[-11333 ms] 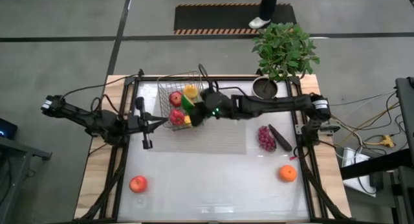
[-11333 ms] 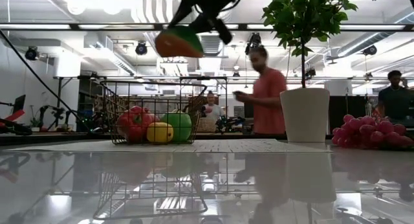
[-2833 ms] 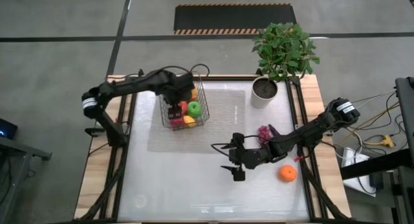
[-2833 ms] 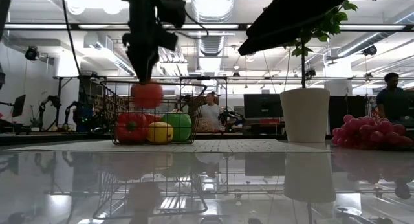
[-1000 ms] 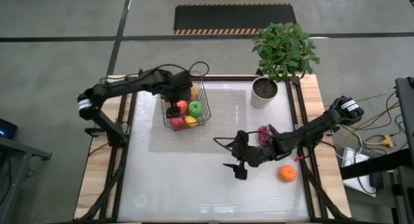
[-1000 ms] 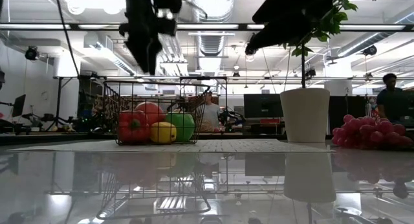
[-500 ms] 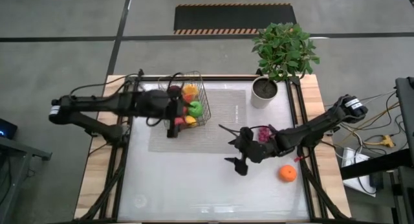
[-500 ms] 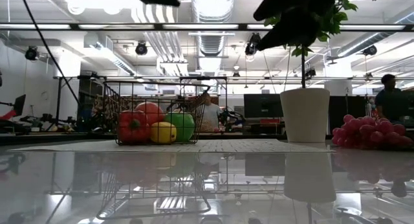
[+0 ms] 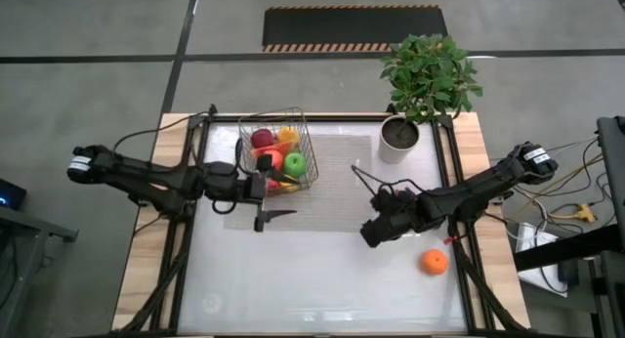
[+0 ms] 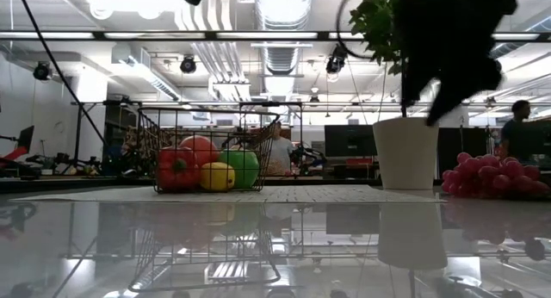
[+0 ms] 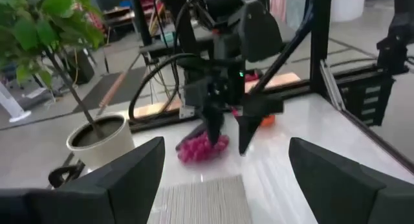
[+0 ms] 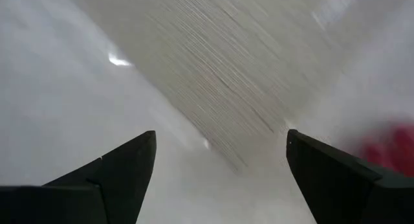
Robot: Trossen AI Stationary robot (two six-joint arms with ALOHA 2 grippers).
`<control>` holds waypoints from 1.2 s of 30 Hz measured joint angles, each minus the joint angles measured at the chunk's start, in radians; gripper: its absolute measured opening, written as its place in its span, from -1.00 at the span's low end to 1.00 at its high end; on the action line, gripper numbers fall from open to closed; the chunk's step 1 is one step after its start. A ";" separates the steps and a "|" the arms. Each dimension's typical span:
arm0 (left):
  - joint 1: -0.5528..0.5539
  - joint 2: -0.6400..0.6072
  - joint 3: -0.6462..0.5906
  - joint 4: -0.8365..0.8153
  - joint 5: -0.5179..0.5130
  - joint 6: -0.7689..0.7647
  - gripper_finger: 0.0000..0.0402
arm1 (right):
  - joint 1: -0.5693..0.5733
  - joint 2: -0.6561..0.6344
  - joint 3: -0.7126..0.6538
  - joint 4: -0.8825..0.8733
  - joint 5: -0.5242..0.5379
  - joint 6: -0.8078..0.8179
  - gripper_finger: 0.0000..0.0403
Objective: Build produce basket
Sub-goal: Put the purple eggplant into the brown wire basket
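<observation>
The basket (image 9: 276, 148) stands at the far left part of the table, on the far-left corner of a pale woven mat (image 9: 332, 177). Inside it lie a dark red apple (image 9: 263, 139), a green apple (image 9: 294, 164), a red pepper (image 10: 174, 169) and a yellow lemon (image 10: 217, 176), packed against each other. An orange (image 9: 434, 262) sits alone on the glossy table (image 9: 293, 279) near the right edge, well apart from the basket. The purple grapes (image 10: 495, 175) lie in front of the white plant pot (image 9: 397, 135), which holds a leafy plant (image 9: 431, 72) at the far right corner.

The left gripper (image 9: 272, 216) is just beside the basket's near side, over the mat's left edge, its fingers spread with nothing between them. The right gripper (image 9: 371, 232) hangs over the mat's near right corner, fingers likewise spread and empty, its arm covering the grapes from above.

Half a second ago the left gripper sat against the basket's near wall; it is still close beside the basket. The right gripper has shifted slightly toward the grapes.
</observation>
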 joint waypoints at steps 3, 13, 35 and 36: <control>0.000 -0.002 -0.025 0.028 -0.001 -0.004 0.55 | 0.003 0.000 0.000 -0.136 -0.081 0.145 0.62; 0.000 -0.005 -0.029 0.025 -0.002 -0.020 0.55 | 0.037 0.001 0.000 -0.525 -0.299 0.388 0.62; 0.000 -0.007 -0.028 0.024 -0.002 0.013 0.55 | -0.056 0.123 -0.047 -0.638 -0.341 -0.061 0.62; 0.000 -0.007 -0.026 0.025 -0.002 0.018 0.55 | -0.065 0.132 -0.051 -0.637 -0.340 -0.090 0.62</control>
